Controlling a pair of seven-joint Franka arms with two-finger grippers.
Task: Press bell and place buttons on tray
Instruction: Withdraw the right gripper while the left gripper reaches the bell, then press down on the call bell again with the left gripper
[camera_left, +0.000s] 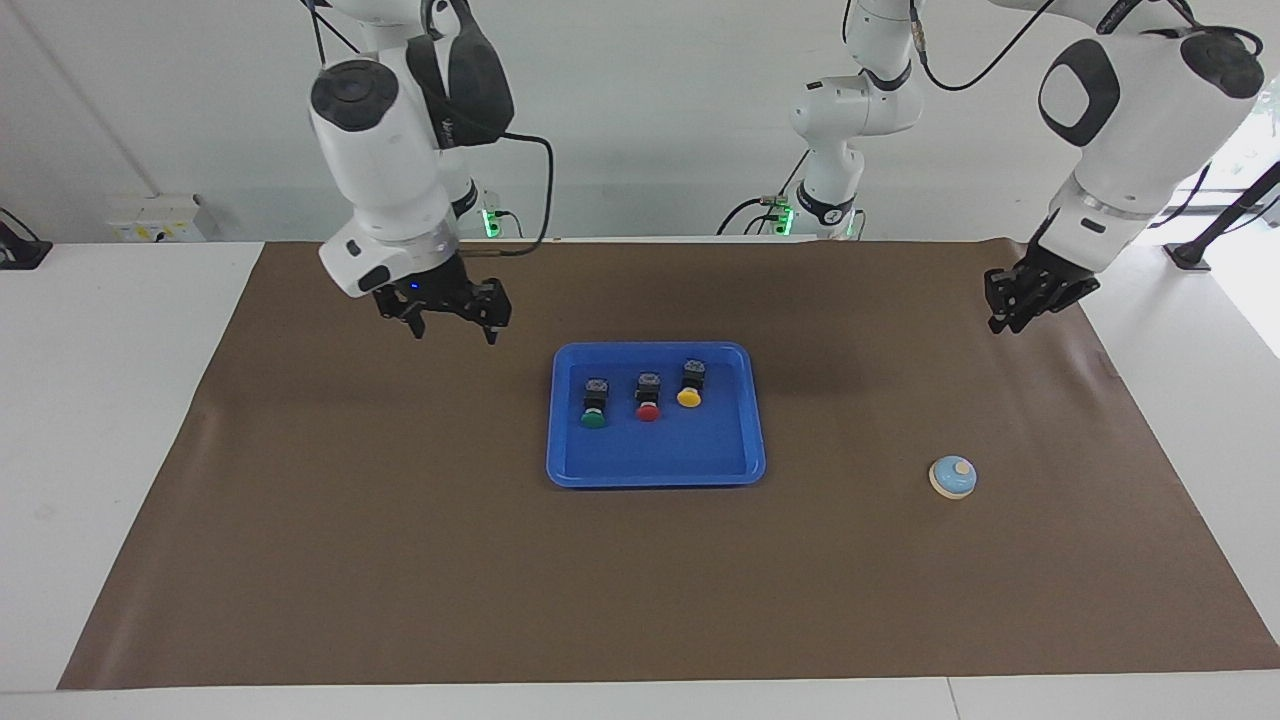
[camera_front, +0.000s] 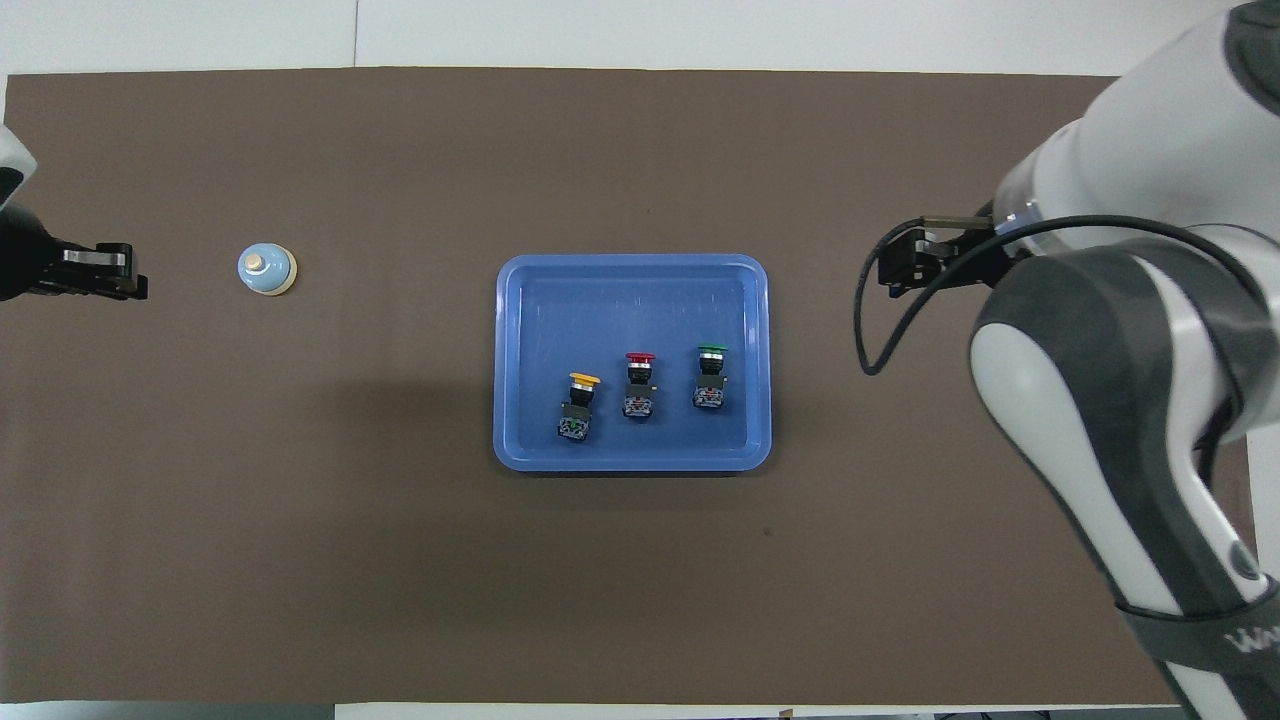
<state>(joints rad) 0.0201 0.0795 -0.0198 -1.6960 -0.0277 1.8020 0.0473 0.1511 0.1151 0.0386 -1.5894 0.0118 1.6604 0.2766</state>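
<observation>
Buttons, three in number, lie in the blue tray at frame centre of the facing view: green button, red button, yellow button, in a row, each apart from its neighbours, caps pointing toward the lower edge of the frame. I read the bell at lower right on the brown mat, well apart from the tray.

In this view the right gripper hangs at upper left over bare mat, clear of the tray, wrist pointing down, fingers spread with nothing between them. The left gripper hangs at the right edge of the mat, in the upper right of the frame, forearm angled down from the frame's corner. Its fingers look drawn together and hold nothing; I cannot make out the tips clearly.

The overhead view shows the tray at centre, with the yellow button, red button and green button in its lower half, caps toward the top of the frame. The bell sits at upper left. The left gripper enters at the left edge, level with the bell and near it, which the facing view does not make plain. The right gripper shows at upper right, mostly covered by its own arm; the state of its fingers cannot be read here.
</observation>
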